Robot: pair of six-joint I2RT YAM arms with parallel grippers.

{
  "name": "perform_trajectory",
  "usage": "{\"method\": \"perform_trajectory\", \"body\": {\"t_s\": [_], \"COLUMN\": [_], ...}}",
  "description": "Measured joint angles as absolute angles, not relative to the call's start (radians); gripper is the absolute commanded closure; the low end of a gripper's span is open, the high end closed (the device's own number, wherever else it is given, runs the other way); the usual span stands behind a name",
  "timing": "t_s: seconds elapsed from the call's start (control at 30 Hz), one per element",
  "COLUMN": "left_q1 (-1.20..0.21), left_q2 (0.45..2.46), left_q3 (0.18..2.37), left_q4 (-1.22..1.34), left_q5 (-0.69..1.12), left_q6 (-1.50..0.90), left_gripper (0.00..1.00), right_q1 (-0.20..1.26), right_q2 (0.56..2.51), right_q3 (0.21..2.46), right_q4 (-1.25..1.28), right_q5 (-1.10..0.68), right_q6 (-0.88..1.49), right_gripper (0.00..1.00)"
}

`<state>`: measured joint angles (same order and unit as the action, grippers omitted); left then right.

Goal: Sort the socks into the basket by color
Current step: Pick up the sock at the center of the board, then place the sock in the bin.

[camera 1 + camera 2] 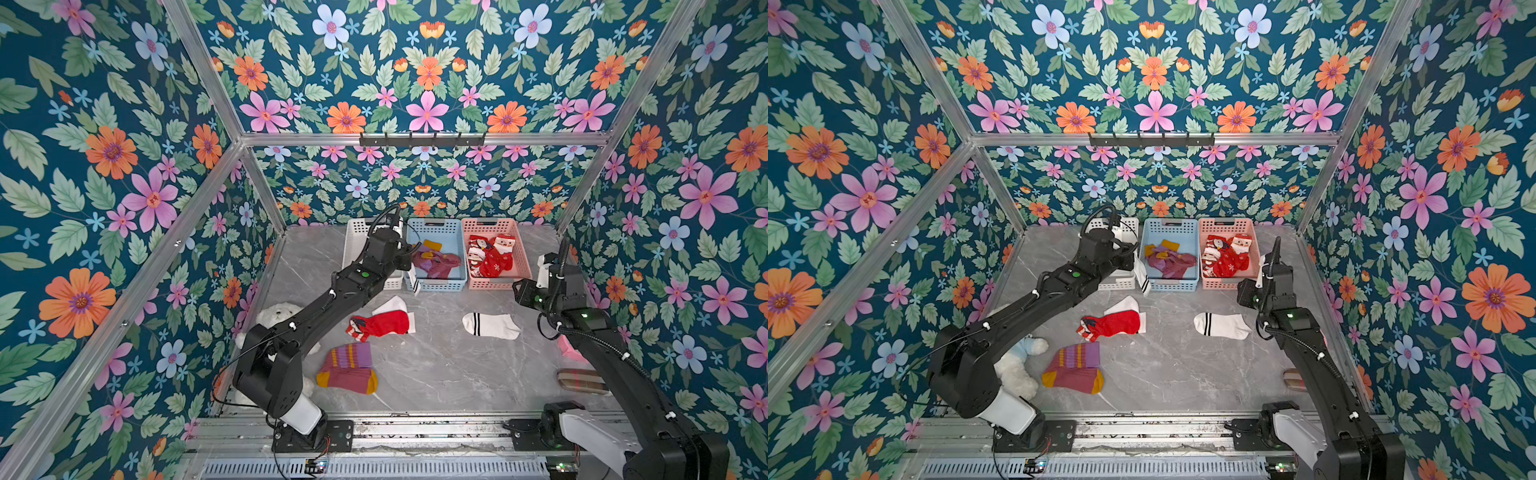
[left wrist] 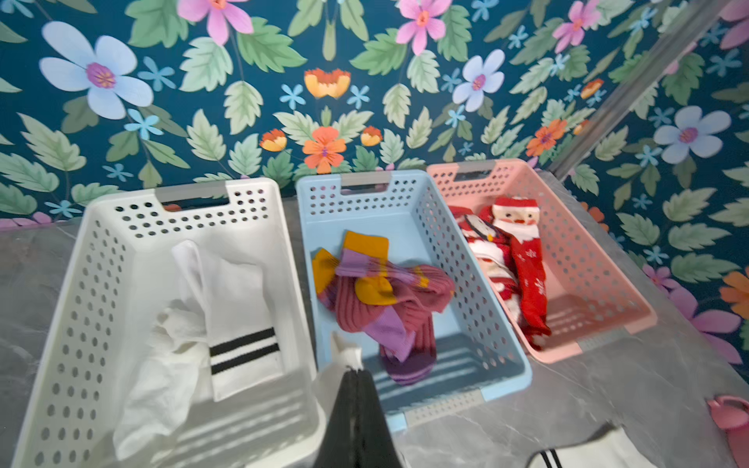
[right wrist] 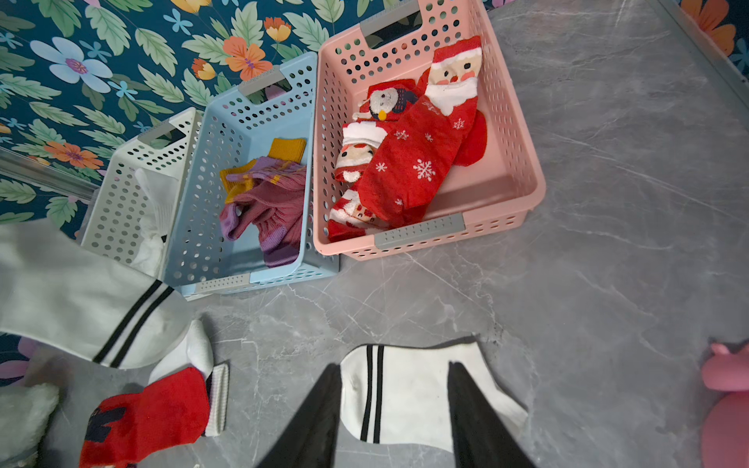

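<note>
Flowers cover all the walls around a gray stone table (image 1: 457, 374). Three baskets stand in a row at the far end of the table. The white basket (image 2: 81, 283) has white socks (image 2: 235, 308) in it. The blue basket (image 2: 458, 259) is in the middle and holds maroon and purple socks (image 2: 389, 300). The pink basket (image 2: 587, 275) holds red Santa socks (image 2: 527, 263).

The left gripper (image 2: 356, 370) is squeezed tight on a hanging white sock (image 1: 413, 281) with two black stripes. This sock dangles by the near ends of the white basket and the blue basket, right where they meet.

The right gripper (image 3: 394, 366) has its jaws apart with nothing between them. It hangs over a flat white sock (image 1: 490, 326) that lies on the table in front of the pink basket. It is hard to tell if the tips touch that sock.

More socks lie on the table. A red sock (image 1: 382, 324) lies near the middle, on top of a half-hidden white sock (image 1: 395, 305). A striped maroon sock (image 1: 349, 370) with yellow toes lies closer to the robot. A white teddy bear (image 1: 1017, 374) lies partly under the left arm. A plaid thing (image 1: 582, 380) lies by the right arm, and a pink thing (image 3: 729, 397) is near it.
</note>
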<state>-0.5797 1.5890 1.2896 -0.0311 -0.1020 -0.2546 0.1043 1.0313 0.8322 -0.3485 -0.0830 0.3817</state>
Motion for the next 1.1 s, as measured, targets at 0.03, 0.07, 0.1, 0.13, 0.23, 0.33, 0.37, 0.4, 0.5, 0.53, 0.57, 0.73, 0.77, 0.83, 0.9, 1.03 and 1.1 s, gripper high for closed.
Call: {"method": "perform_trajectory", "body": {"t_s": [0.03,0.07,0.1,0.13,0.23,0.33,0.37,0.4,0.5,0.53,0.57,0.73,0.77,0.83,0.9,1.03,1.1], "left_q1": [-0.560,-0.540,-0.524,-0.509,-0.464,-0.427,-0.413,-0.403,-0.368,-0.356,-0.345,-0.292,-0.280,-0.255,-0.229,-0.176,-0.156], "left_q2": [1.604,1.623,1.638,1.657,1.711,1.759,1.776,1.789,1.828,1.842,1.855,1.929,1.946,1.977,2.008,2.060,2.080], "left_q3": [1.307,1.327,1.345,1.367,1.439,1.495,1.510,1.519,1.526,1.524,1.519,1.502,1.502,1.507,1.515,1.537,1.550], "left_q4": [-0.031,-0.033,-0.032,-0.034,-0.028,-0.023,-0.022,-0.020,-0.015,-0.014,-0.009,0.019,0.023,0.031,0.046,0.074,0.081], "left_q5": [-0.099,-0.088,-0.078,-0.075,-0.043,-0.028,-0.025,-0.019,0.010,0.025,0.036,0.092,0.107,0.120,0.141,0.189,0.208], "left_q6": [-0.252,-0.249,-0.243,-0.236,-0.229,-0.221,-0.221,-0.219,-0.218,-0.218,-0.219,-0.220,-0.223,-0.228,-0.230,-0.233,-0.236], "left_gripper": [1.00,1.00,1.00,1.00,1.00,1.00,1.00,1.00,1.00,1.00,1.00,1.00,1.00,1.00,1.00,0.92,0.77], "right_q1": [0.104,0.105,0.105,0.104,0.105,0.105,0.105,0.104,0.105,0.105,0.104,0.104,0.105,0.104,0.105,0.105,0.105], "right_q2": [1.031,1.032,1.032,1.033,1.033,1.032,1.032,1.031,1.031,1.031,1.031,1.034,1.034,1.034,1.034,1.029,1.021], "right_q3": [0.831,0.829,0.828,0.826,0.823,0.822,0.822,0.822,0.822,0.822,0.822,0.814,0.811,0.807,0.802,0.780,0.768], "right_q4": [-0.348,-0.348,-0.348,-0.348,-0.349,-0.349,-0.350,-0.351,-0.354,-0.356,-0.357,-0.357,-0.357,-0.358,-0.359,-0.365,-0.369], "right_q5": [-0.087,-0.088,-0.094,-0.099,-0.102,-0.102,-0.102,-0.102,-0.102,-0.102,-0.103,-0.113,-0.115,-0.121,-0.123,-0.125,-0.128], "right_q6": [0.382,0.382,0.382,0.382,0.382,0.386,0.386,0.386,0.386,0.386,0.386,0.387,0.389,0.389,0.390,0.393,0.395], "right_gripper": [0.55,0.55,0.55,0.55,0.55,0.55,0.55,0.55,0.55,0.55,0.55,0.55,0.55,0.55,0.55,0.55,0.55]}}
